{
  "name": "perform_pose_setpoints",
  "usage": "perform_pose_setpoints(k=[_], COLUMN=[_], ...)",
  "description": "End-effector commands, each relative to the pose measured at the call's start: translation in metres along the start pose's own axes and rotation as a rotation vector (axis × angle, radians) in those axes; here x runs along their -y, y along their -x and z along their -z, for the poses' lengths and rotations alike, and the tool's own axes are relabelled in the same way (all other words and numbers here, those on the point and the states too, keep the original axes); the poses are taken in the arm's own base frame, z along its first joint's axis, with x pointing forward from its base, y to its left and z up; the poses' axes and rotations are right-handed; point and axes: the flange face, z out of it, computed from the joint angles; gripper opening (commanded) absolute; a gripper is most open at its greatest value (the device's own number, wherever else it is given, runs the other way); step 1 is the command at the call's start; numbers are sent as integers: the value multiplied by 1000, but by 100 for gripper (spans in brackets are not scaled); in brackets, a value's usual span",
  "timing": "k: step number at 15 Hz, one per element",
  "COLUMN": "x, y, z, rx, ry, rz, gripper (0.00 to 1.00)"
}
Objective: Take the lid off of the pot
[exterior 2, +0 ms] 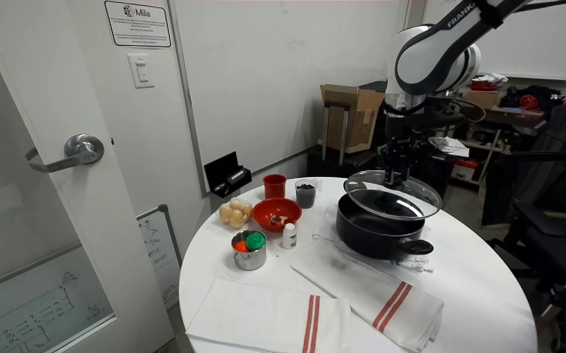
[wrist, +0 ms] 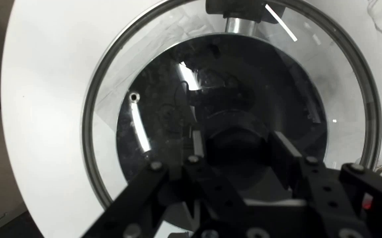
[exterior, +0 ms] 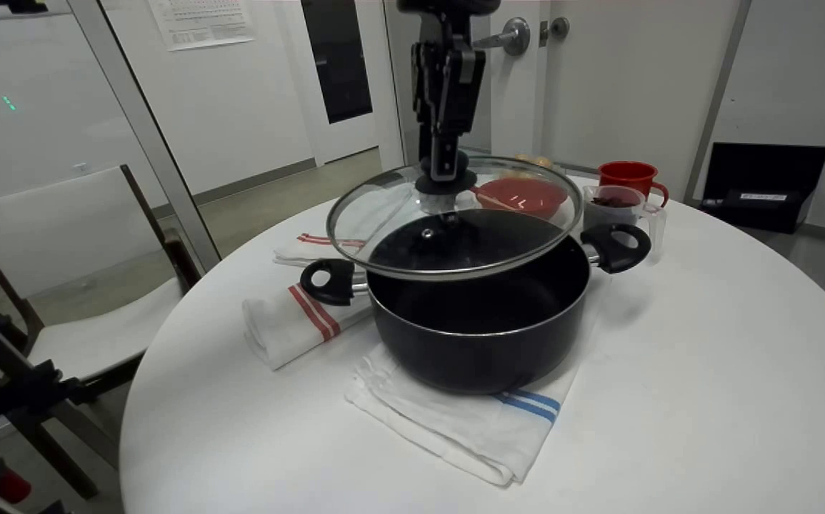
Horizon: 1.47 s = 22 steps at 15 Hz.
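The clear glass lid (exterior: 448,235) hangs above the black pot (exterior: 480,357), a little tilted and offset from the opening. Part of the pot's dark inside shows uncovered in both exterior views. The lid (exterior 2: 385,198) sits off to the right over the pot (exterior 2: 363,233) in the second of them. My gripper (exterior: 445,168) is shut on the lid's black knob from above; it also shows in an exterior view (exterior 2: 395,179). In the wrist view the two fingers of the gripper (wrist: 237,145) stand either side of the dark knob, and the lid (wrist: 224,82) fills the middle, with the pot dark below it.
A blue-striped towel (exterior: 448,428) lies under the pot. Red-striped towels (exterior 2: 366,289) lie beside it. A red bowl (exterior 2: 263,218), red mug (exterior 2: 274,187), measuring cup (exterior 2: 306,197), white bottle (exterior 2: 289,238) and metal cup (exterior 2: 249,261) stand on the round white table (exterior: 705,400).
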Motion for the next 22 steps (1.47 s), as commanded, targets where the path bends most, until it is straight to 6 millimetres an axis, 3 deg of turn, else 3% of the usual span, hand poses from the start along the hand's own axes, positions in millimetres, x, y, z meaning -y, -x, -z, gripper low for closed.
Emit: perform_pose_setpoints(k=[1, 6, 13, 18, 22], x=[32, 102, 204, 261, 292], y=[16, 34, 64, 72, 67], z=[28, 38, 32, 9, -18], rx=[-54, -86, -79, -51, -25], ry=[28, 77, 103, 126, 133], rz=[62, 199, 395, 483, 508], gripper=[25, 25, 25, 25, 25])
